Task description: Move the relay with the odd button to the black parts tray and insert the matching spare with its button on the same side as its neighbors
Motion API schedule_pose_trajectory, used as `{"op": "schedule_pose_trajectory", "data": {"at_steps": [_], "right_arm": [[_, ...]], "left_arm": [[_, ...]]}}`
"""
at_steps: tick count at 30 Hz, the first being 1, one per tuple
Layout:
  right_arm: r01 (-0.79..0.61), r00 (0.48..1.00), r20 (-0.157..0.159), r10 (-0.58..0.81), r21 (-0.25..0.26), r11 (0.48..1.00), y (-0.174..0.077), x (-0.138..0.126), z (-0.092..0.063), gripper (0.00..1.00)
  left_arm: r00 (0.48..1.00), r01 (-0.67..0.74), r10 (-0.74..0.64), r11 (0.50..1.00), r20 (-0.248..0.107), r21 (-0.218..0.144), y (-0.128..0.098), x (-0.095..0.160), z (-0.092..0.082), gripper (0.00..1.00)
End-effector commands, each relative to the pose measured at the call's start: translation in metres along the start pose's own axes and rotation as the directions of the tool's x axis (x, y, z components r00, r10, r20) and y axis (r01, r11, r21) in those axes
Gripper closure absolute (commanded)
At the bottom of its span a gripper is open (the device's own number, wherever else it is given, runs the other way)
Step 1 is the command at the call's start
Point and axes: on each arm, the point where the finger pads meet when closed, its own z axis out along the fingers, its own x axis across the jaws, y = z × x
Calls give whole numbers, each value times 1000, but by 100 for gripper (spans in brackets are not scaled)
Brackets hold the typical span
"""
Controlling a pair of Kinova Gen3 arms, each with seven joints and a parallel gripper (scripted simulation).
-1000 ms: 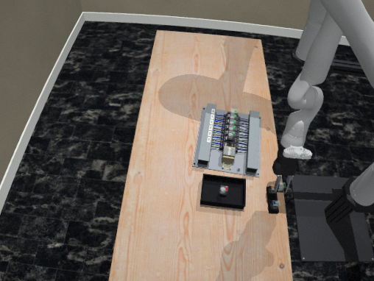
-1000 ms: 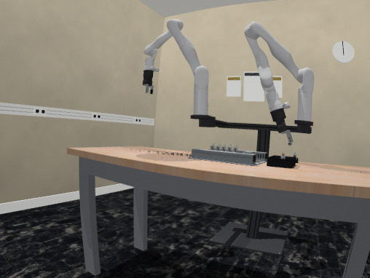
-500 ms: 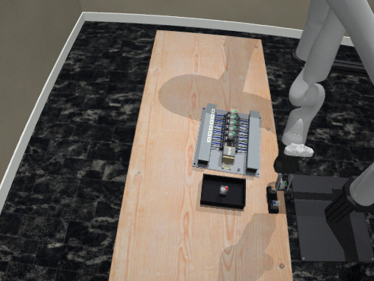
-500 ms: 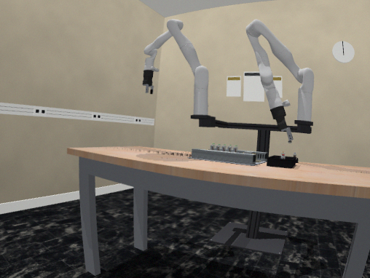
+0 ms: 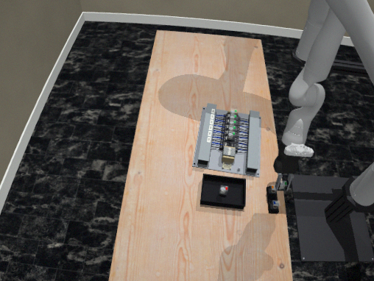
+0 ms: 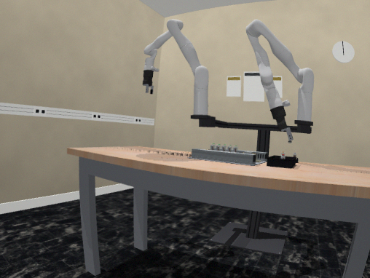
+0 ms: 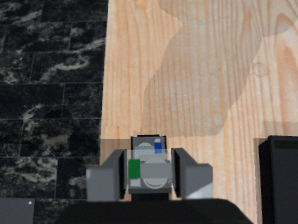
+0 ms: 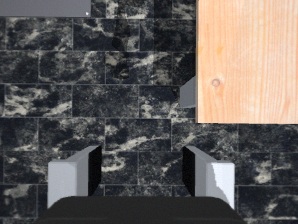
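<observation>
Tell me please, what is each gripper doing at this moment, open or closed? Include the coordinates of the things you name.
Left gripper point(image 5: 283, 182) point(image 6: 290, 141) point(image 7: 150, 172): closed on the green-button relay point(image 7: 156, 175).
Right gripper point(image 6: 149, 91) point(image 8: 142, 172): open, holding nothing.

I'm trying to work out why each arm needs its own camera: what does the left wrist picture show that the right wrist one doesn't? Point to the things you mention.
Only the left wrist view: the green-button relay point(image 5: 283, 183) point(image 7: 150, 173) held in the left gripper point(image 5: 284, 182) point(image 7: 149, 165), the blue-button relay point(image 5: 275, 204) point(image 7: 150, 147), and part of the black parts tray point(image 5: 202, 191) point(image 7: 266, 175).

Only the right wrist view: the right gripper point(image 6: 149, 91) point(image 8: 142, 163), open.

Both: wooden tabletop point(image 5: 177, 154) point(image 7: 130, 60) point(image 8: 250, 50) and dark marbled floor point(image 5: 92, 92) point(image 7: 50, 65) point(image 8: 120, 95).
</observation>
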Motion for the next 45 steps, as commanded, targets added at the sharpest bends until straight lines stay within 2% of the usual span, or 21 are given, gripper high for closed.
{"op": "schedule_pose_trajectory", "data": {"at_steps": [1,43,45], "right_arm": [[0,1000,0,0,-2,1000,0,0,-1,0],[0,1000,0,0,-2,1000,0,0,-1,0],[0,1000,0,0,-2,1000,0,0,-1,0]], "left_arm": [[1000,0,0,1000,-1,-1,0,0,0,100],[1000,0,0,1000,-1,-1,2,0,5,100],[1000,0,0,1000,-1,-1,8,5,3,100]]}}
